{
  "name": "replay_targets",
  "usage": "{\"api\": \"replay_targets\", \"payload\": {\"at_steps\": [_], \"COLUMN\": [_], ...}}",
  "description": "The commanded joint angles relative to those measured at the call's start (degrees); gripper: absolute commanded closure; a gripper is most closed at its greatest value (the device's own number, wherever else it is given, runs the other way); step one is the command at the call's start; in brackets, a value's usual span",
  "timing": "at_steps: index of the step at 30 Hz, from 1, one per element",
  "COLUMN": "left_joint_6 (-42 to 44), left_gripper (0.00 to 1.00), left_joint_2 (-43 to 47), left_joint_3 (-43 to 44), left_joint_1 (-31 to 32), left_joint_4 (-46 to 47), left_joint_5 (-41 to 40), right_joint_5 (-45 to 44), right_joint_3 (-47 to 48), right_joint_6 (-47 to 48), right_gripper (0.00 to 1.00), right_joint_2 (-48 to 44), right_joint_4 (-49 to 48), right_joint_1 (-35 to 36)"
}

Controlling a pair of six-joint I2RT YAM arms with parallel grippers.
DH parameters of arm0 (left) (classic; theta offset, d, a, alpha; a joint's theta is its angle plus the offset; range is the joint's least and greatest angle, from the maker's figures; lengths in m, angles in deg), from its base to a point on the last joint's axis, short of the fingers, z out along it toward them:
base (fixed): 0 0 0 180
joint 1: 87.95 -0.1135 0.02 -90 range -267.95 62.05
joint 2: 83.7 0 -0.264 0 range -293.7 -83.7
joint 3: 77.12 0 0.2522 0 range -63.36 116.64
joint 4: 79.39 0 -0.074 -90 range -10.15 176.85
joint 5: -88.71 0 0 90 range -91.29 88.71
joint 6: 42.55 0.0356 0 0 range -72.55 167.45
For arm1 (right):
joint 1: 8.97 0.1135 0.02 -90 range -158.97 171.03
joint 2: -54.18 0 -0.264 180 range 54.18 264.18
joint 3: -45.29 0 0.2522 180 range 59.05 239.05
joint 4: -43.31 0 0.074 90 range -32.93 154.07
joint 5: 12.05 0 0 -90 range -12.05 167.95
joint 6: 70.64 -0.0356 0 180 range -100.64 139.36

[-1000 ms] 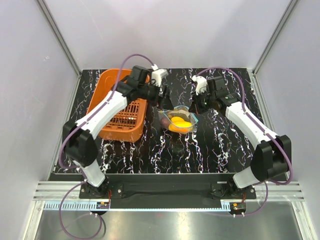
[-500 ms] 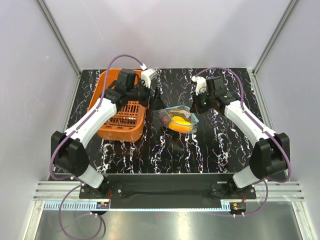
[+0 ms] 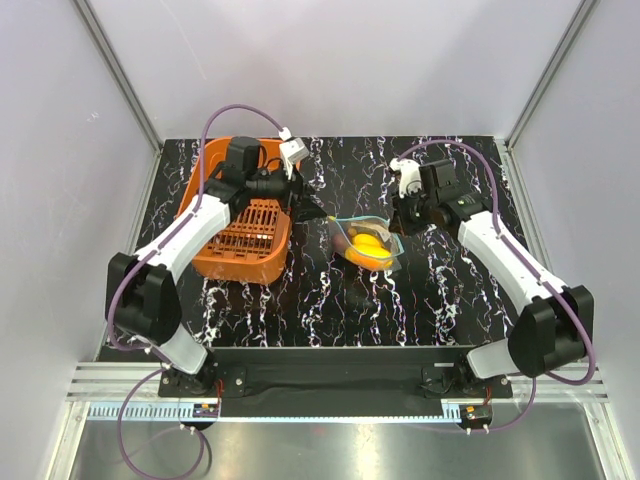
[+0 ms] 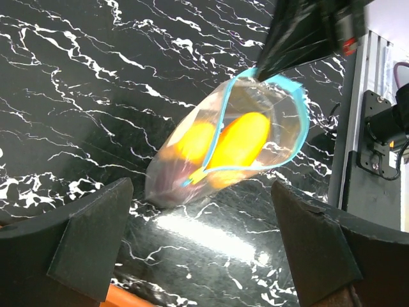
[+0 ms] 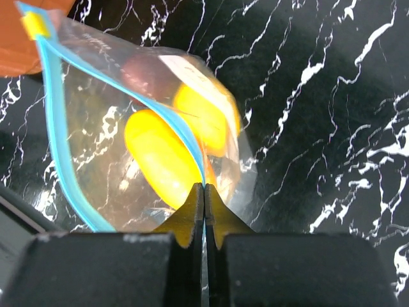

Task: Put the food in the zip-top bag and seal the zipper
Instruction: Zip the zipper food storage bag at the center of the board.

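Note:
The clear zip-top bag (image 3: 365,240) lies in the middle of the table with its mouth gaping. Inside are two yellow-orange pieces (image 5: 160,157) and a dark purple one (image 5: 144,67). The light-blue zipper (image 5: 54,121) runs round the open mouth. My right gripper (image 3: 398,222) is shut on the bag's zipper edge at its right corner (image 5: 204,192). My left gripper (image 3: 303,200) is open and empty, left of the bag and apart from it. In the left wrist view the bag (image 4: 223,147) lies beyond my open fingers (image 4: 83,243).
The orange slotted basket (image 3: 245,225) stands at the left, under my left arm. Its rim shows in the left wrist view (image 4: 128,297). Grey walls close the table at the back and sides.
My left gripper has drawn back to the left, away from the bag's left edge and toward the basket. The bag and my right gripper have shifted slightly right.

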Motion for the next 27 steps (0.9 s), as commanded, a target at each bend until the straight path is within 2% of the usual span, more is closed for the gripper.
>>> {"api": "replay_targets", "payload": {"at_steps": [1, 10, 15, 19, 23, 27], "left_joint_6": [2.7, 2.6, 5.9, 12.9, 16.0, 18.3], "left_gripper": [0.05, 0.04, 0.04, 0.04, 0.05, 0.07], "left_joint_2": [-1.7, -2.4, -4.1, -6.7, -9.2, -11.9], "left_joint_3": [1.5, -3.0, -2.2, 1.0, 2.4, 4.3], "left_joint_1": [-0.9, -0.9, -0.1, 2.7, 6.5, 7.7], "left_joint_4": [4.4, 11.7, 11.0, 6.3, 6.1, 4.8], "left_joint_5": [6.5, 13.3, 14.1, 11.5, 6.8, 5.6], "right_joint_5": [-1.5, 1.0, 2.4, 2.0, 3.0, 4.8], "right_joint_3": [0.0, 2.2, 2.8, 2.2, 1.6, 1.4], "right_joint_6": [0.8, -3.0, -3.1, -3.0, -3.6, -4.1], "right_gripper": [1.0, 1.0, 1.0, 1.0, 1.0, 1.0], "right_joint_2": [-2.9, -6.3, -6.1, -5.8, -6.1, -6.1], "right_joint_4": [2.5, 9.0, 10.2, 10.2, 10.1, 9.7], "right_joint_1": [0.0, -3.9, -4.3, -4.6, -5.2, -7.2]}}
